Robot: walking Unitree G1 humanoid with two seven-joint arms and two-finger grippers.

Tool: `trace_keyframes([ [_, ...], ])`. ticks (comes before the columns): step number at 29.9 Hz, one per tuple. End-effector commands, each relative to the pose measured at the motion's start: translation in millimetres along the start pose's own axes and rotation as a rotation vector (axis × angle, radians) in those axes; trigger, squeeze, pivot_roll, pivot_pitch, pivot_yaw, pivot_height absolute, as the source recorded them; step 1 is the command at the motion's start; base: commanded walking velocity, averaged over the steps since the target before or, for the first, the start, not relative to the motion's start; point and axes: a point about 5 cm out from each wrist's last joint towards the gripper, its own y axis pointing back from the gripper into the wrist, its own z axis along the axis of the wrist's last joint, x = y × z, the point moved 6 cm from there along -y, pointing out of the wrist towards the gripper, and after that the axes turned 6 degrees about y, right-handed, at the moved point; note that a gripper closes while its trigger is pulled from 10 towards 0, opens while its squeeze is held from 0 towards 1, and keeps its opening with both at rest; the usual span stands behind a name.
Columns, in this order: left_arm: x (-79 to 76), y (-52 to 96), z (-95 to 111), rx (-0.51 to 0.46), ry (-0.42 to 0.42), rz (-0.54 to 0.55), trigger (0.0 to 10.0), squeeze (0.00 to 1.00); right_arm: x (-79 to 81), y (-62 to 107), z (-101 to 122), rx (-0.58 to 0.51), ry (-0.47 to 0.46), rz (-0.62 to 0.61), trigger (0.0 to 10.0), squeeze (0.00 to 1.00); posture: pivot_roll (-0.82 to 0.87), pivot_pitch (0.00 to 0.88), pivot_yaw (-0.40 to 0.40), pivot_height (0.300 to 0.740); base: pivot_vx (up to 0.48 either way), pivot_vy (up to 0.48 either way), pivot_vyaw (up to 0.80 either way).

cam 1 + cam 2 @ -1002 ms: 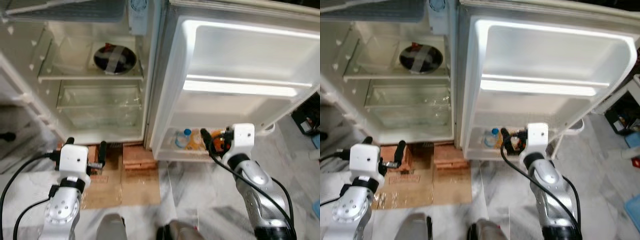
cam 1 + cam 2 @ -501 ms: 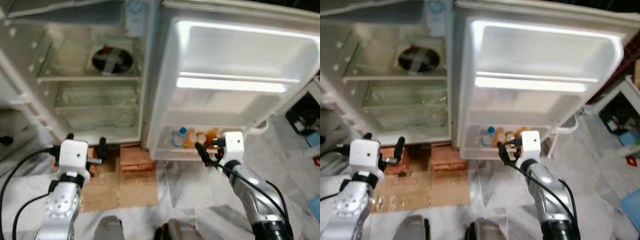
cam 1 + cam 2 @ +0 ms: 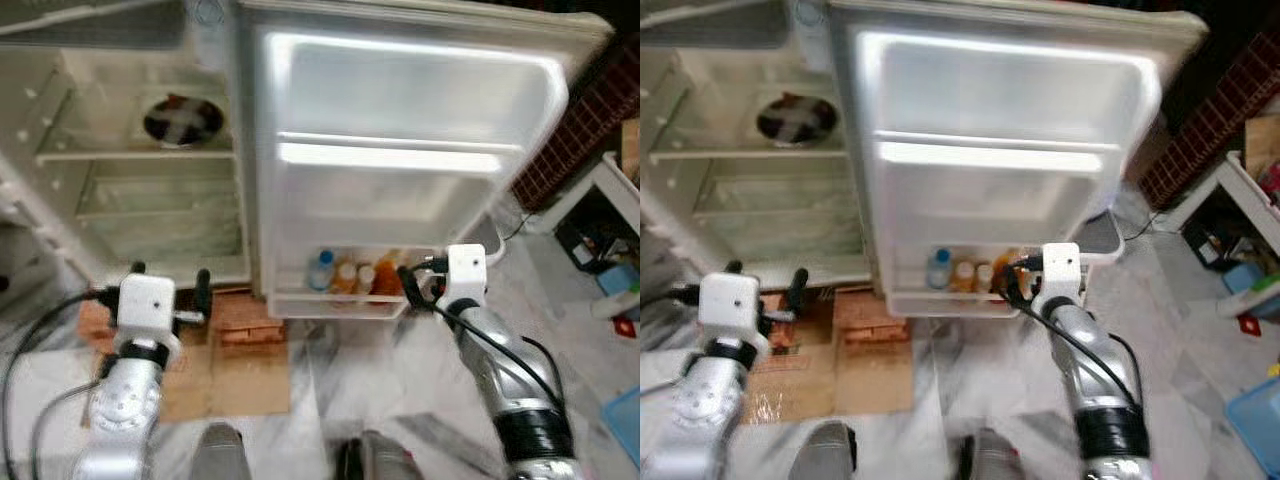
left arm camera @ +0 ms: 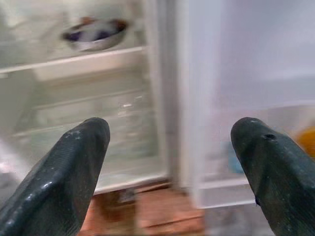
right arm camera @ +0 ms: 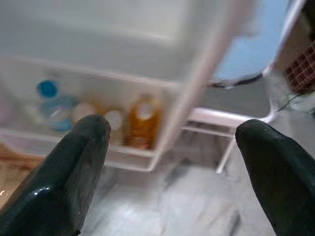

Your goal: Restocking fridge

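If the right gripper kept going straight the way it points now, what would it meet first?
Most likely the outer edge of the open fridge door, just beside the orange bottle in the bottom door shelf. The right gripper is open and empty; depth is uncertain.

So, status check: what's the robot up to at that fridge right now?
Both end effectors open, empty: left low by the fridge body, right beside the door's bottom shelf. Bottles standing in that shelf. Nothing blocking.
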Motion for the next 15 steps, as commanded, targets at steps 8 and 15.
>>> trace_keyframes([
  [8,10.8,-1.2,-0.1,-0.005,-0.003,0.046,10.0,0.0,13.9,-12.3,25.0,-0.087,-0.042,0.076,10.0,0.0,0.1,0.139,-0.096,0.74,0.0,-0.277,0.0],
  [15,18.7,-5.4,3.4,-0.014,-0.017,0.074,10.0,0.0,19.6,-16.2,50.3,-0.185,-0.067,0.082,10.0,0.0,0.1,0.14,-0.089,0.74,0.0,0.0,0.23],
])
